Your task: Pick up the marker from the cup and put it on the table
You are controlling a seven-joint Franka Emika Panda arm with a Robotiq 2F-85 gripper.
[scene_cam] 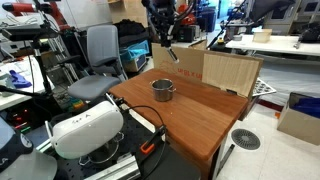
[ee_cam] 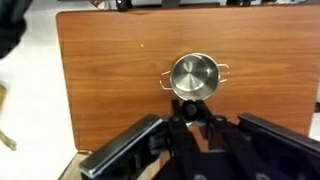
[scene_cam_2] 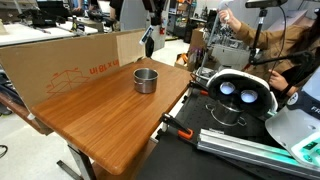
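overhead, the fingers (scene_cam: pixel 166 40) pinch the marker (scene_cam: pixel 172 53) above the cup (scene_cam: pixel 163 90), plywood panel (scene_cam: pixel 230 72) behind.

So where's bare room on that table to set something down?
The table is mostly bare: a long stretch beside the pale panels, from the cup to the end away from the end effector. Only the cup takes up room.

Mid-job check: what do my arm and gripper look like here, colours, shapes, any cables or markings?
The gripper is black. In the wrist view, two broad angular bars splay out from a bulky dark body, and the short fingers are dark. In an exterior view the gripper shows as a dark, blocky shape. Cables and markings are too small to tell; the arm is barely visible.
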